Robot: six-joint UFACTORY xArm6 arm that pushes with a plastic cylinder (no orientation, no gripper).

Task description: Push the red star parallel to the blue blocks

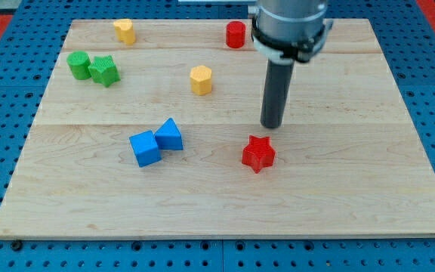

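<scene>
The red star [258,153] lies on the wooden board right of centre, toward the view's bottom. My tip [272,125] stands just above and slightly right of it, a small gap apart. The blue cube [145,148] and the blue triangular block [170,135] touch each other at the left of centre, at about the same height in the view as the star and well to its left.
A red cylinder [236,35] is at the top, left of the arm. A yellow block [201,79] sits in the upper middle, another yellow block [124,32] at the top left. A green cylinder [78,64] and green star [104,70] touch at the upper left.
</scene>
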